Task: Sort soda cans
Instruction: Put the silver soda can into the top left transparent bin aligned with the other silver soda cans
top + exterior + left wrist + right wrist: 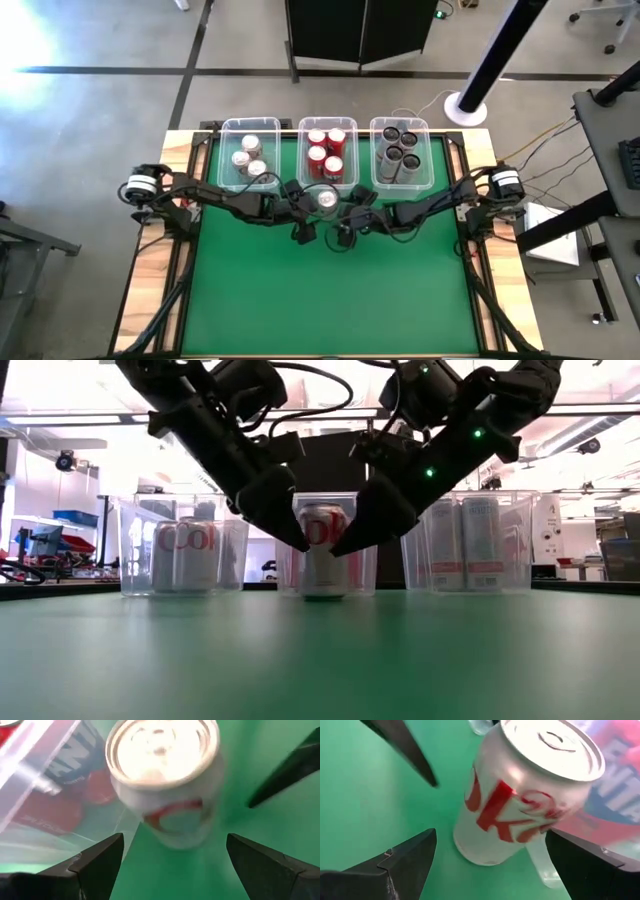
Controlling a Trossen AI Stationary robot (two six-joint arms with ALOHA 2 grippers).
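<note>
A silver-white soda can [327,200] with red lettering stands upright on the green table, just in front of the middle bin; the low view shows its base on the mat [322,555]. My left gripper [300,212] is open on the can's left, with the can [165,785] ahead between its fingers [175,840]. My right gripper [352,215] is open on the can's right, with the can [520,795] ahead of its fingers [491,835]. Neither gripper touches the can. Other cans stand in three clear bins at the far edge.
The left bin [222,150] holds silver cans, the middle bin [302,150] red cans, and the right bin [428,150] dark grey cans. The green mat [330,300] lies open toward the near edge. Both arms reach in from the table's sides.
</note>
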